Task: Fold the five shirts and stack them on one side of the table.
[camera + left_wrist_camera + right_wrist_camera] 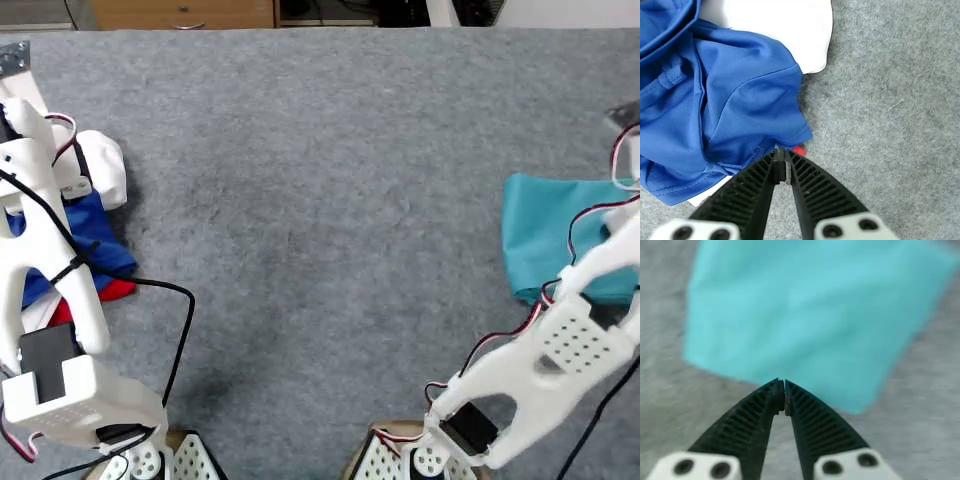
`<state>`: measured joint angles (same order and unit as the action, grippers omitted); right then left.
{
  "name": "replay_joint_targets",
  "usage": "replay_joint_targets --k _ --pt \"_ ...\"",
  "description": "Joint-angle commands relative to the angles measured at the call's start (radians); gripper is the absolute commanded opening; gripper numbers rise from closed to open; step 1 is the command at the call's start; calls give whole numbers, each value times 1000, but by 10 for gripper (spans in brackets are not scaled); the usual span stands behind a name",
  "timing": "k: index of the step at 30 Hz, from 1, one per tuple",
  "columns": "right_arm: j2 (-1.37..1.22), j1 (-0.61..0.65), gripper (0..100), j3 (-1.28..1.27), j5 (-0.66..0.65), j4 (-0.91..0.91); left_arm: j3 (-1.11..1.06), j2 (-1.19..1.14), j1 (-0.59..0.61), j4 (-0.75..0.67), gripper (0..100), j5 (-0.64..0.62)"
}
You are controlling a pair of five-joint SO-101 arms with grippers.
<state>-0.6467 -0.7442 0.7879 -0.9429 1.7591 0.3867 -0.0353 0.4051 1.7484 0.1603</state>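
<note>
A pile of shirts lies at the table's left edge: a white shirt (105, 165), a crumpled blue shirt (100, 240) and a red shirt (115, 291) peeking out from under it. My left gripper (781, 156) is shut just above the hem of the blue shirt (740, 100), beside a sliver of the red shirt (799, 150), with the white shirt (790, 25) beyond. A folded teal shirt (545, 240) lies at the right edge. My right gripper (781, 388) is shut over the near edge of the teal shirt (805, 315). Neither gripper visibly holds cloth.
Grey felt (320, 200) covers the table, and its wide middle is bare. The left arm's black cable (185, 320) loops over the felt near its base. Wooden furniture (180, 12) stands beyond the far edge.
</note>
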Motion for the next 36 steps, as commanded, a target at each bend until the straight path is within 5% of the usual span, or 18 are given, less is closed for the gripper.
replay_joint_targets --k 1,13,22,31,36 --pt "77 15 2 -197 12 -83 6 48 2 11 19 8" --pt "61 53 2 -490 12 -264 0 48 11 11 19 8" --pt "147 76 2 -357 12 -78 0 48 11 11 19 8" --pt "68 93 2 -522 12 -238 0 48 11 11 19 8" --pt "113 74 2 -415 12 -180 -3 48 12 11 19 8"
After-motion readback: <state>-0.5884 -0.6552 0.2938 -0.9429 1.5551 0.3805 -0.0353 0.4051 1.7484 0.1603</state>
